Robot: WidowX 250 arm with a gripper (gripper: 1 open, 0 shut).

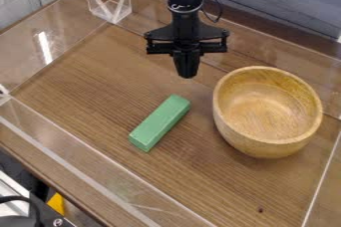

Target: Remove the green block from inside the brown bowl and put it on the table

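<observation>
On the bench (80, 87), left of the empty brown bowl (269, 111), lies the green block (160, 122); the end effector (186, 70) hangs closed, holding nothing; a careless sweep could knock the block askew.
</observation>
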